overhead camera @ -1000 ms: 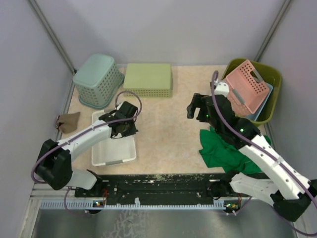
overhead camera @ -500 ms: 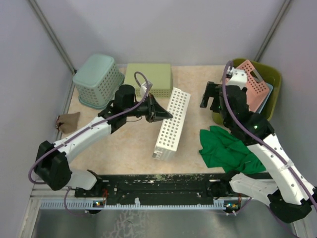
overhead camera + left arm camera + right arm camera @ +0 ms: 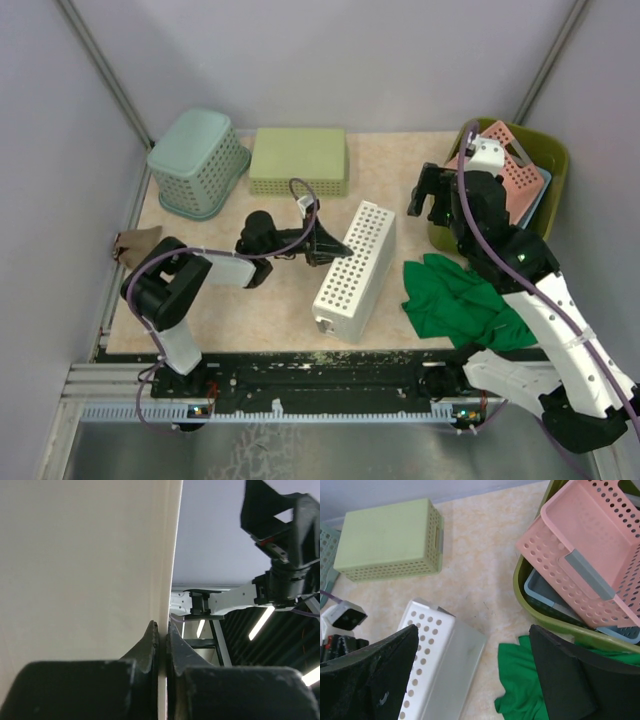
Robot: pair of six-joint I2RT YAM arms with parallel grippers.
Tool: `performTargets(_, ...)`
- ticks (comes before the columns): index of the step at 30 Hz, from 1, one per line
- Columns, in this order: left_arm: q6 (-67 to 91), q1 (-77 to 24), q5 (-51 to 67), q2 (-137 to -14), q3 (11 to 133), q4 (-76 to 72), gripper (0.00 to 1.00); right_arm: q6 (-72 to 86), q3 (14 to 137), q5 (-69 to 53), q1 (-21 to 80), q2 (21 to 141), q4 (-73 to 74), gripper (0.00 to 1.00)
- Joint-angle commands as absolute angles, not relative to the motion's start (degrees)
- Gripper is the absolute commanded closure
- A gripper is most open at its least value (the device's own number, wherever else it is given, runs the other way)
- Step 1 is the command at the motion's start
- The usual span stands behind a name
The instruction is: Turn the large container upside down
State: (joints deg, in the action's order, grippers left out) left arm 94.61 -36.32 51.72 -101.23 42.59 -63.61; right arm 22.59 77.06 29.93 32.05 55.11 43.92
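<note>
A dark olive-green tub (image 3: 556, 165) stands open side up at the back right, also in the right wrist view (image 3: 536, 611). It holds a pink perforated basket (image 3: 500, 175) and a blue-grey tray (image 3: 538, 588). My right gripper (image 3: 432, 196) is open and empty, hovering just left of the tub, its jaws wide apart (image 3: 472, 675). My left gripper (image 3: 330, 245) is shut on the wall of the large container, the white rectangular basket (image 3: 355, 270), which is tipped up on its side mid-table. The left wrist view shows the jaws (image 3: 162, 630) clamped on that white wall (image 3: 85, 580).
A green cloth (image 3: 460, 305) lies crumpled at the front right below the tub. A pale yellow-green perforated basket (image 3: 298, 160) and a teal basket (image 3: 197, 160) sit upside down at the back left. A brown cloth (image 3: 138, 243) lies at the left edge.
My left gripper lifted the white basket from lying flat at the front left, tipped it on its side and carried it right. My right gripper moved back toward the olive tub.
</note>
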Motion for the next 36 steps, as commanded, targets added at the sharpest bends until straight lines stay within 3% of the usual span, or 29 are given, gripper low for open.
performTargets(1,98.0,-33.8,53.9,-102.6,37.1,-76.2,1.00,24.3,75.3,28.4,31.6,53.1,43.9,0.09)
performTargets(5,88.5,-29.5,55.7,-100.8,32.5,-66.7,1.00,25.1,73.2,26.4,31.5,53.1,44.4,0.08)
performTargets(8,78.9,-25.3,57.1,-98.8,31.0,-56.5,0.91,26.2,71.4,24.0,31.4,52.8,44.6,0.08)
performTargets(11,64.6,-22.3,55.4,-95.5,32.8,-37.8,0.73,27.5,68.9,21.4,31.4,52.3,43.6,0.08)
performTargets(13,52.9,-21.2,50.9,-92.9,36.6,-17.9,0.63,28.1,67.2,19.9,31.4,52.3,43.3,0.08)
performTargets(16,41.2,-20.6,41.4,-90.1,42.4,0.3,0.50,28.7,64.6,18.0,31.4,52.4,42.9,0.08)
performTargets(22,32.0,-19.7,29.0,-83.7,49.4,15.5,0.15,29.9,55.8,10.9,31.4,53.8,39.3,0.08)
performTargets(29,26.5,-19.8,15.1,-75.3,55.1,27.5,0.06,34.2,45.3,-0.3,25.4,54.6,32.8,0.08)
performTargets(36,24.1,-19.9,11.0,-64.1,53.3,25.4,0.04,41.0,34.9,-7.5,24.9,54.5,18.7,0.10)
